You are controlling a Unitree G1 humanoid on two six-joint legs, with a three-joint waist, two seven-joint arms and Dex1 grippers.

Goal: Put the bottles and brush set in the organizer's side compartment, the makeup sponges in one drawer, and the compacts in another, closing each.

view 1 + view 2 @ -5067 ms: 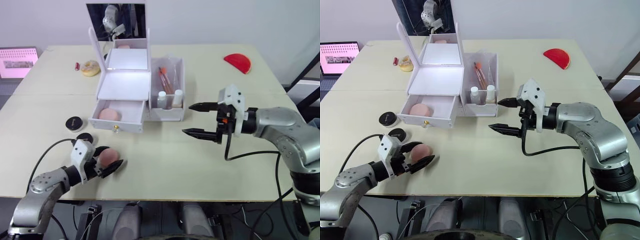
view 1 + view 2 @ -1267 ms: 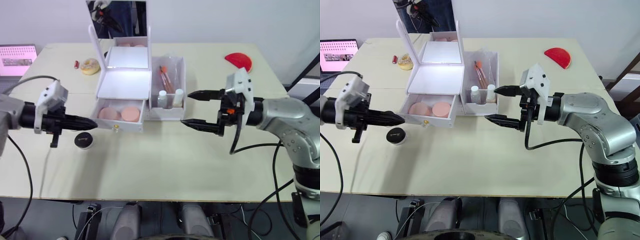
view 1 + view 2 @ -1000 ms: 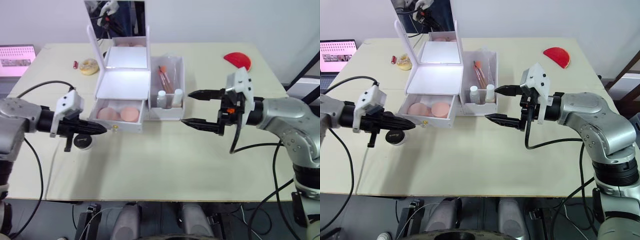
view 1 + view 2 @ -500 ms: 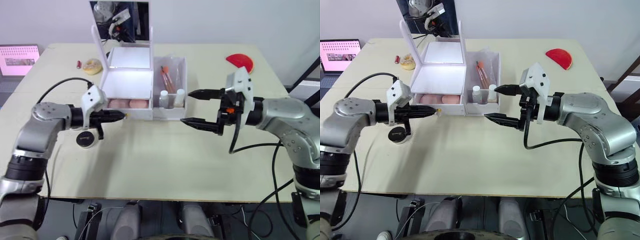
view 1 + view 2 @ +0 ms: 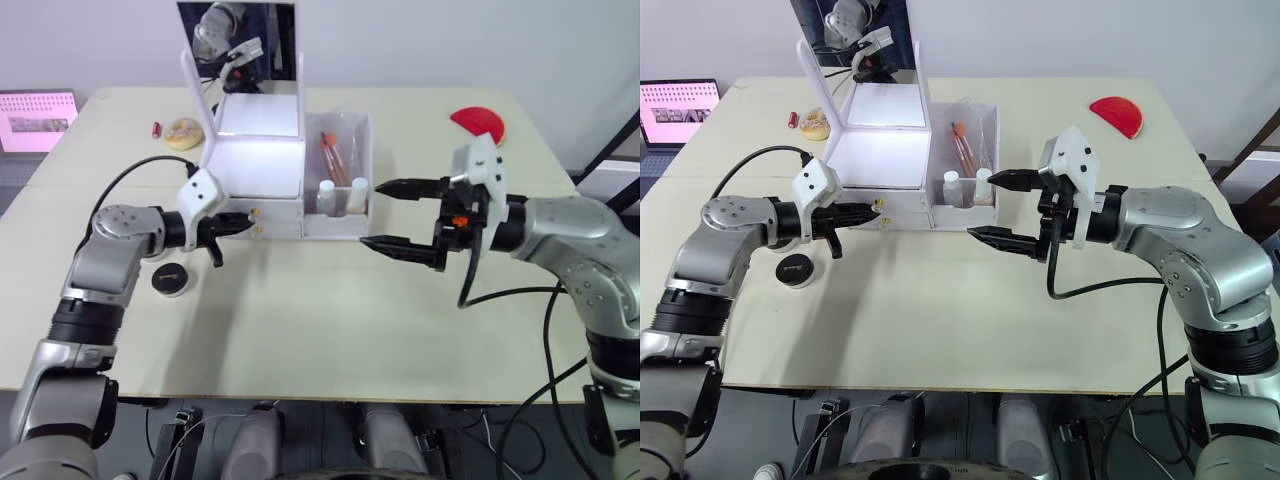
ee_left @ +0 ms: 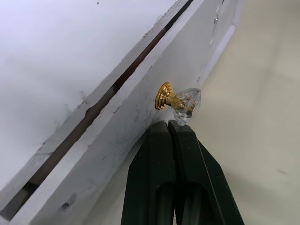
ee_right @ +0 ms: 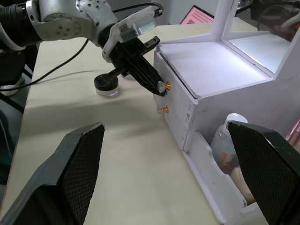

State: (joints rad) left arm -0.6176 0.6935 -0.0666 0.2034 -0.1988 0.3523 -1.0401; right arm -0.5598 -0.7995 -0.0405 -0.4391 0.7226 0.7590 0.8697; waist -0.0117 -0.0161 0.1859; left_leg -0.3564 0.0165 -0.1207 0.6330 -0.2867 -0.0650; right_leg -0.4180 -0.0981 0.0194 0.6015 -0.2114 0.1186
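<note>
The white organizer (image 5: 255, 170) stands at the table's middle with its mirror lid up. Two white bottles (image 5: 340, 196) and the brush set (image 5: 330, 155) sit in its side compartment. Both drawer fronts lie almost flush, and the makeup sponges are hidden inside. My left gripper (image 5: 240, 225) is shut, its tips (image 6: 169, 124) pressed against a drawer's gold and crystal knob (image 6: 179, 100); a thin dark gap runs along that drawer front. A black compact (image 5: 170, 278) lies on the table below my left arm. To the right of the organizer my right gripper (image 5: 385, 215) hovers open and holds nothing.
A red half-round object (image 5: 476, 122) lies at the back right. A ring-shaped pastry (image 5: 182, 132) and a small red item (image 5: 155, 129) sit at the back left, near a pink screen (image 5: 38, 110). Bare tabletop (image 5: 320, 320) stretches in front of the organizer.
The drawer with the sponges has slid in from partly open to nearly flush. My left gripper followed it toward the organizer, now shut. The right arm has not moved.
</note>
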